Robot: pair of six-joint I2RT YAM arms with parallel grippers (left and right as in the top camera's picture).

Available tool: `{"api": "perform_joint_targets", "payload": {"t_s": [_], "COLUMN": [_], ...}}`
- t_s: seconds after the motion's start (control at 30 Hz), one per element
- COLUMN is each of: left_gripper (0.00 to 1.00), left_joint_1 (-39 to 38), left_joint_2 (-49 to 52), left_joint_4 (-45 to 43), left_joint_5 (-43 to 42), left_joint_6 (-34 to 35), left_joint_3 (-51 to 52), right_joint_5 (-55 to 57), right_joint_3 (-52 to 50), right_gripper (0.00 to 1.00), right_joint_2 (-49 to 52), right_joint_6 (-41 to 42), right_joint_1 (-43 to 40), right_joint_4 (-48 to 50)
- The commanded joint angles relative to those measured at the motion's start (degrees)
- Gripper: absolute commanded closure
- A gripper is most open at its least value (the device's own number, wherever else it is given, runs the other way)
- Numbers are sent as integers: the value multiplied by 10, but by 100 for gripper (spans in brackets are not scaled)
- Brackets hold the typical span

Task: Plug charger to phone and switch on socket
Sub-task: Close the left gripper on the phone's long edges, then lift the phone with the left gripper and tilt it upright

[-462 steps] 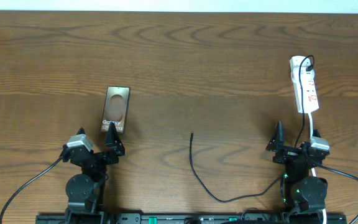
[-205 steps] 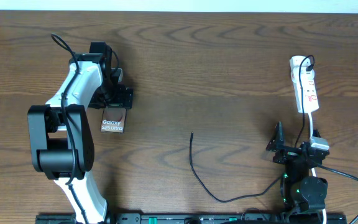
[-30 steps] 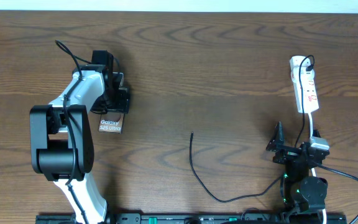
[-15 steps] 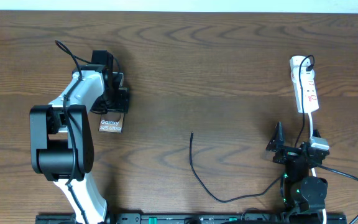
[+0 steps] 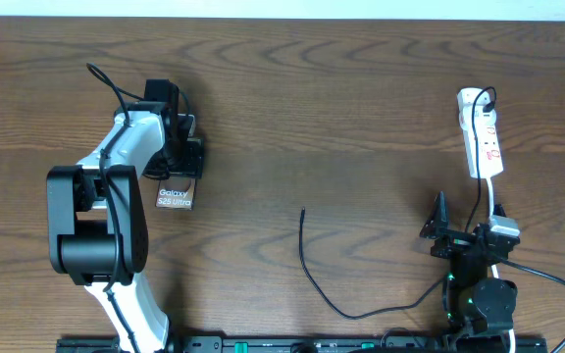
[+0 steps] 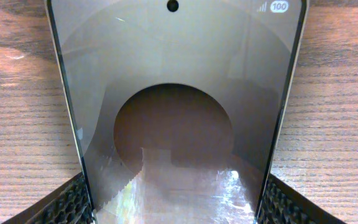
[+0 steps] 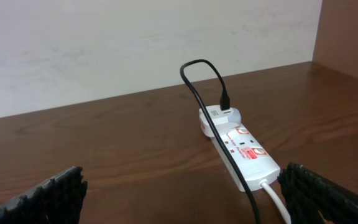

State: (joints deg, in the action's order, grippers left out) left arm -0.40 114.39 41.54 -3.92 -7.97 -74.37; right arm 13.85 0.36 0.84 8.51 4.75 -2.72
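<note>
table [image 5: 361, 78]: brown wood
phone [image 5: 176, 198]: "galaxy s25 ultra"
left gripper [image 5: 182, 167]: arm extended, clamps phone
right gripper [image 7: 182, 190]: tucked, spread wide, empty

White socket [image 5: 481, 132], black charger [image 5: 301, 233], brown-black phone [image 5: 176, 198]

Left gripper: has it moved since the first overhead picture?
Yes. The left gripper has gone from near the front edge of the table toward the far edge. It now straddles the middle of the phone.
</note>
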Motion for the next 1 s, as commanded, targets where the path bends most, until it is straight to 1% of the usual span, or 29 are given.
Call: {"api": "perform_joint_targets", "payload": {"t_s": [0.0,0.33,0.67,0.83,0.87,0.97], "left_gripper": [92,93,93,93,93,93], "left_joint_1": [2,2,2,2,2,2], "left_joint_2": [10,-8,-120,-186,-210,-241], "left_joint_4": [1,9,20,25,30,37], "left_joint_5": [-10,-10,-10,-10,-11,-14], "left_joint_6": [-4,-3,-3,25,40,76], "left_joint_3": [17,2,-6,-6,-6,-6], "right_joint_5": [4,4,4,4,4,4], "right_joint_3": [0,0,0,0,0,0], "right_gripper": [1,1,1,1,1,1], "right_joint_2": [-4,-4,-4,-4,-4,-4], "right_joint_6": [-4,-4,-4,-4,-4,-5], "right_joint_1": [5,5,5,5,5,5], "right_joint_4": [-3,-3,-3,-3,-3,-3]}}
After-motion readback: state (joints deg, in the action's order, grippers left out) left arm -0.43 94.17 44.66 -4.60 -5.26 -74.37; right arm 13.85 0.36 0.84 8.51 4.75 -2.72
